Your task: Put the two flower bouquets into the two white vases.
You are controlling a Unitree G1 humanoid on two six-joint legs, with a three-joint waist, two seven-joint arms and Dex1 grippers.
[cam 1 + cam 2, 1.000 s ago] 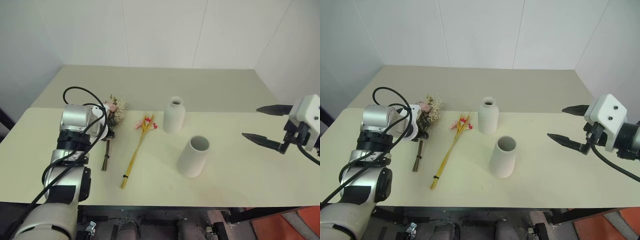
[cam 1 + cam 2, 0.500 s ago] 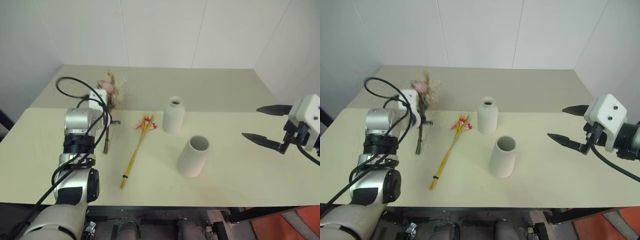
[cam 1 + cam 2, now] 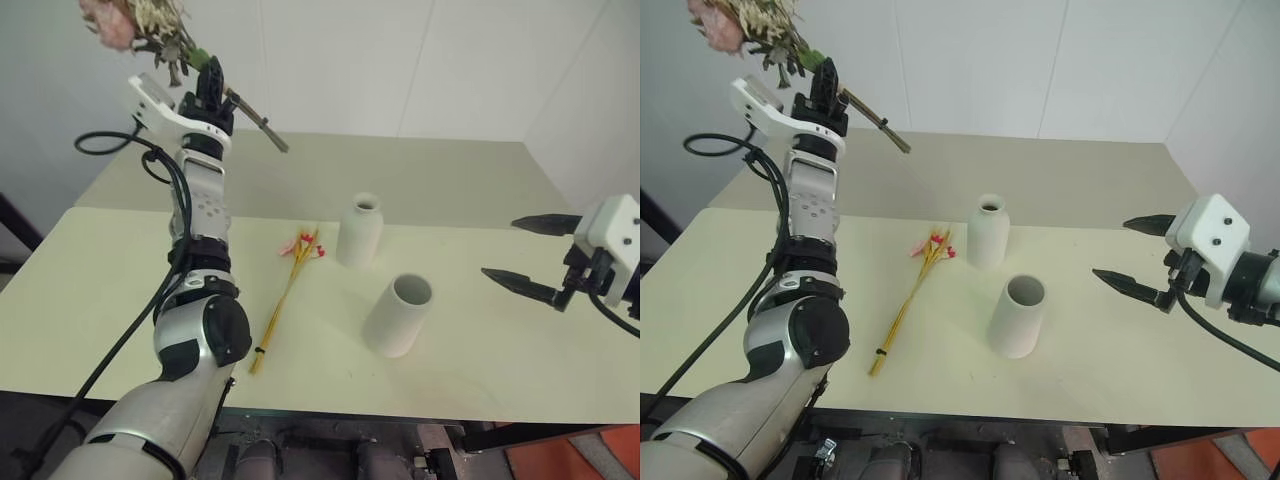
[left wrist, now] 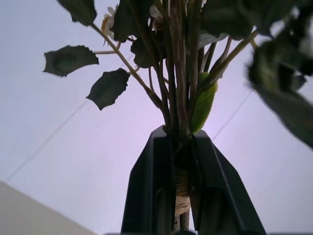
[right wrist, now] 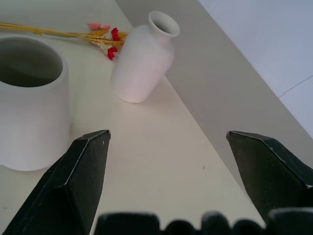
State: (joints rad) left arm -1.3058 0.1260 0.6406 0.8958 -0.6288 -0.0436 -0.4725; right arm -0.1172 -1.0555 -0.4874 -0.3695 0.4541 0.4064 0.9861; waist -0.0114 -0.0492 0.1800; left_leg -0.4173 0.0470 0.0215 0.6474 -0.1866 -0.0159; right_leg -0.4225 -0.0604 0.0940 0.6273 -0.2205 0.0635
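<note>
High over desk, my L side: dried bunch (image 3: 135,22) is up in the air, blooms topmost, dark stems slanting down past the grip twd the back wall.
L gripper (image 3: 823,88): jaws clenched on dried bunch's stems, just below the leaves; the wrist view shows the stems pinched tight betw both fingers (image 4: 151,196).
R gripper (image 3: 530,255): jaws spread wide, nothing in them; hovers over desk's R edge, pointing twd the vases.
Yellow bunch (image 3: 285,298): lies flat on desk (image 3: 80,300), red-pink blooms at far end near the bottle vase, stalk ends twd me. Untouched.
Bottle vase (image 3: 359,230): upright, narrow neck, empty as far as I can see.
Wide vase (image 3: 398,315): upright, just beside bottle vase and nearer me, mouth open, empty inside per R wrist view.
Progress: early, I judge. One bunch picked up, none placed, both vases vacant.
Left to do: bring dried bunch over a vase, stems down, drop in; I'd pick wide vase since it's a bulky bunch. Then grab yellow bunch, feed into the other.
Risk: stems are angled, so need re-aiming before lowering.
</note>
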